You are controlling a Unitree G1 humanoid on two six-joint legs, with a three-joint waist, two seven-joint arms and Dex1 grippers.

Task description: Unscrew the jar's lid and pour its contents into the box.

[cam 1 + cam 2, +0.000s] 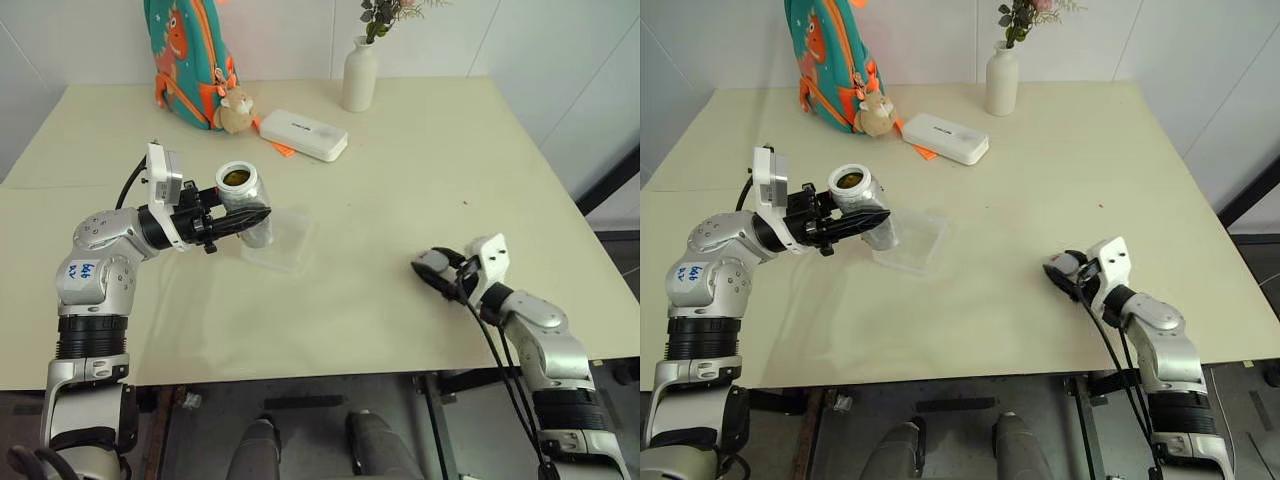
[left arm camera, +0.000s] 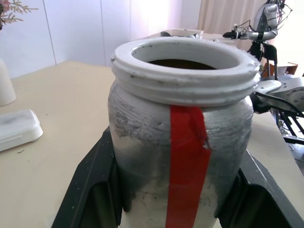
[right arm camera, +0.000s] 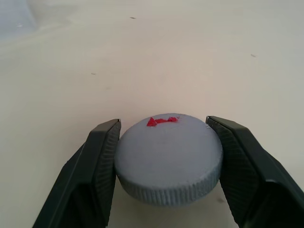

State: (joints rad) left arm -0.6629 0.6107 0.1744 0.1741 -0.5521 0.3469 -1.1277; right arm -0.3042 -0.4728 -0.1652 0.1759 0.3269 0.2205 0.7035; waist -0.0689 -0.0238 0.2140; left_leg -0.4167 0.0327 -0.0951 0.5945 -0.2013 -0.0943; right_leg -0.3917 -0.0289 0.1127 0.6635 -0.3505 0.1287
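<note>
Above box point(image 1: 280, 240) | L fingers point(image 1: 245, 219) grip open jar point(image 1: 243, 196) | lid point(image 3: 168, 156) btwn R fingers point(image 3: 97, 161)

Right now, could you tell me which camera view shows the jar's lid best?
The right wrist view: the lid sits between the right gripper's two fingers a little above the table, its ribbed edge and red mark plain. In the two eye views it is a small pale patch at that gripper.
</note>
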